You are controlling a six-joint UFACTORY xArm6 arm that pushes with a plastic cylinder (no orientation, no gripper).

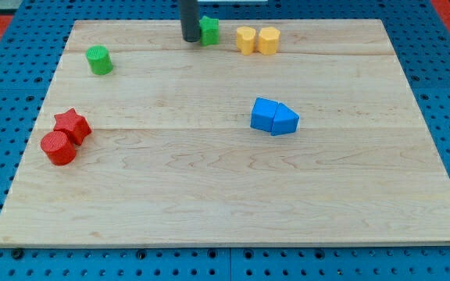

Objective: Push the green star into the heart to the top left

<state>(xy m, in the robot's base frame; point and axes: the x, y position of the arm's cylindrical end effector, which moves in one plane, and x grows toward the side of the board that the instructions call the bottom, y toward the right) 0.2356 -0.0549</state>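
Note:
The green star (209, 30) lies near the view's top edge of the wooden board (225, 195), a little left of centre. My tip (189, 39) stands just to the star's left, touching it or nearly so. Two yellow blocks sit side by side to the star's right. The left one (245, 39) looks like a heart and the right one (269, 40) like a hexagon. A small gap separates the star from the yellow heart.
A green cylinder (98, 60) stands at the upper left. A red star (73, 125) and a red cylinder (58, 147) touch at the left edge. A blue cube (264, 114) and a blue wedge (285, 121) touch right of centre.

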